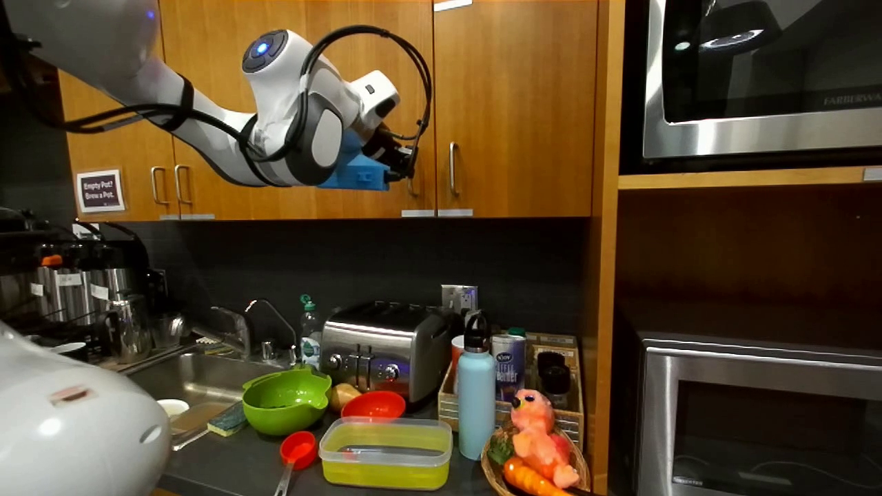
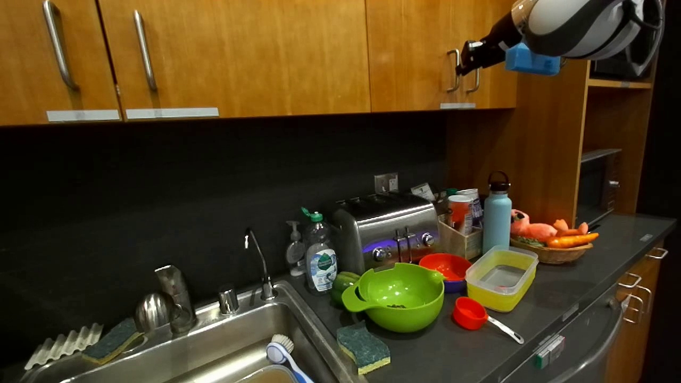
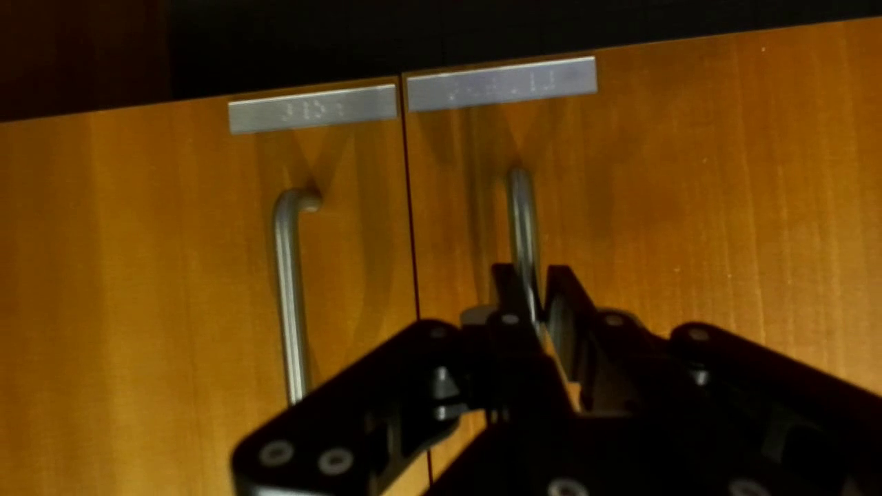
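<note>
Seen in the wrist view, my black gripper [image 3: 531,267] has its narrow jaws around a silver bar handle [image 3: 521,213] on a wooden wall-cabinet door. The jaws stand close together with the bar between them, and the lower fingers hide the rest of it. A matching handle [image 3: 288,296] on the adjoining door lies free to the left. Both doors sit flush, with a thin seam between. In an exterior view the gripper [image 2: 462,71] meets the near handle [image 2: 456,82] at the upper right. From another angle, the wrist and cables partly cover the gripper [image 1: 403,165].
Under the cabinets, the dark counter carries a toaster [image 1: 372,351], a green bowl [image 1: 282,406], a yellow container [image 1: 386,472], a light blue bottle [image 1: 477,406] and a basket [image 1: 490,468] with a pink plush toy [image 1: 534,434]. A sink [image 2: 213,367] lies alongside. Microwaves [image 1: 751,141] stand on shelves.
</note>
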{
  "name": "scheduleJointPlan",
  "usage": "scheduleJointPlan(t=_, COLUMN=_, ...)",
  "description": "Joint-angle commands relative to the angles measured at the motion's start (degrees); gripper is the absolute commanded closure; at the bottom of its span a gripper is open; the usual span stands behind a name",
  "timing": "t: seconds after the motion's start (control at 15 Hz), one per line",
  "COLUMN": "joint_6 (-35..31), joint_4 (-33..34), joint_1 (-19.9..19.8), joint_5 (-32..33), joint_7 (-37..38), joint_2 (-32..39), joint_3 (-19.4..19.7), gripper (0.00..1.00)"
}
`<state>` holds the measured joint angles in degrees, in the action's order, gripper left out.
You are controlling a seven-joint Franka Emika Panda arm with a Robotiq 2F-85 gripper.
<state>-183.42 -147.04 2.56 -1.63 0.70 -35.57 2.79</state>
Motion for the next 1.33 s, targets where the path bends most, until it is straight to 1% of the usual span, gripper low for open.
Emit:
scheduleJointPlan(t=0.0, joint_6=0.3, joint_4=0.4, joint_1=-1.0, joint_5=-0.2, joint_7=0.2, joint_2=0.1, joint_3=0.0, gripper=0.96)
scheduleJointPlan(t=0.33, joint_6=0.6, joint_4=1.2, joint_1=0.1, joint_5=-0.3, joint_7=0.0, joint_2=1.4, joint_3=0.8, gripper=0.96)
scheduleJointPlan(t=0.53, joint_6=0.5, joint_4=2.3, joint_1=1.7, joint_5=-0.4, joint_7=-0.6, joint_2=3.2, joint_3=2.1, gripper=0.96)
scheduleJointPlan(t=0.8, joint_6=-0.2, joint_4=5.4, joint_1=4.5, joint_5=-0.3, joint_7=-1.0, joint_2=8.1, joint_3=4.9, gripper=0.96)
scheduleJointPlan(t=1.0, joint_6=0.1, joint_4=8.4, joint_1=5.9, joint_5=-0.2, joint_7=-0.9, joint_2=11.6, joint_3=6.6, gripper=0.96)
scheduleJointPlan(t=1.13, joint_6=0.4, joint_4=9.2, joint_1=5.6, joint_5=0.1, joint_7=-0.8, joint_2=11.9, joint_3=6.8, gripper=0.96)
scheduleJointPlan(t=1.27, joint_6=1.0, joint_4=9.6, joint_1=4.5, joint_5=0.4, joint_7=-0.5, joint_2=11.7, joint_3=6.2, gripper=0.96)
